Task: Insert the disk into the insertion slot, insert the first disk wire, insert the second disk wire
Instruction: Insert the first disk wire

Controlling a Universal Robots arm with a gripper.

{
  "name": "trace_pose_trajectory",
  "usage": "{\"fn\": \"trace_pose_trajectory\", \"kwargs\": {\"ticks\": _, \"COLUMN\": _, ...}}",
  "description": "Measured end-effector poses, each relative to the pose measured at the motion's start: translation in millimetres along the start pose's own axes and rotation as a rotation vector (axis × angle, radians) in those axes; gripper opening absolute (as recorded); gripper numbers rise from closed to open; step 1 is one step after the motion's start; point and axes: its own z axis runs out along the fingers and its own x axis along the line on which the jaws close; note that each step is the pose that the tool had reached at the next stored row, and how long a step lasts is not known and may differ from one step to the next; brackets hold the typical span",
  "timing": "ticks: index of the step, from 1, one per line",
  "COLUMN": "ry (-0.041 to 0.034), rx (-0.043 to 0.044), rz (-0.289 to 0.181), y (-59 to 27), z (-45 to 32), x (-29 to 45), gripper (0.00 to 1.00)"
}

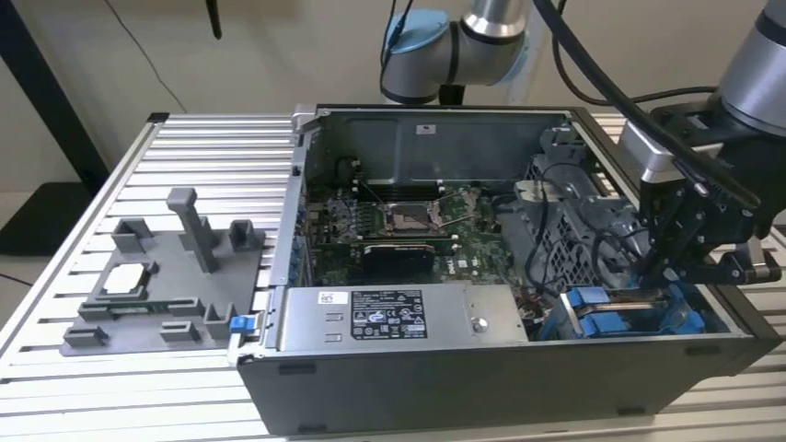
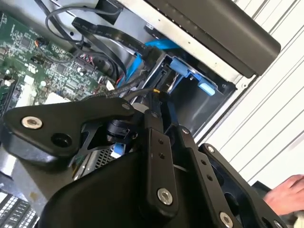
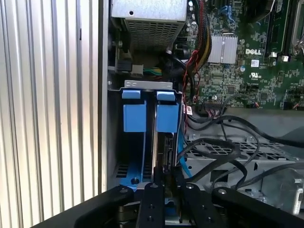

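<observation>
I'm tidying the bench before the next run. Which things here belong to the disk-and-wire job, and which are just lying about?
Job:
pincer, at the insertion slot
blue disk carrier in that slot
black wires beside it

Lying about:
grey fixture with a chip on the table
power-supply box
motherboard
a person's hand

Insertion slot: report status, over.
Gripper low at the insertion slot. Disk in slot, blue carrier showing. Black cables crowd alongside.
</observation>
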Motion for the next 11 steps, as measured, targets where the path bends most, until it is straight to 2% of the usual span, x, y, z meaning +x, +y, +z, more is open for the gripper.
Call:
{"fn": "trace_pose_trajectory", "kwargs": {"ticks": 5, "ry": 0.0021, "rx": 0.0102, "rz": -0.001, "y": 0.6, "z": 7.0, "x": -0.7, "gripper": 0.0}}
{"fn": "trace_pose_trajectory", "kwargs": {"ticks": 11, "ry": 0.0054, "rx": 0.0236, "rz": -0.001, "y": 1.1, "z": 14.0, "x": -5.6, "gripper": 0.0}}
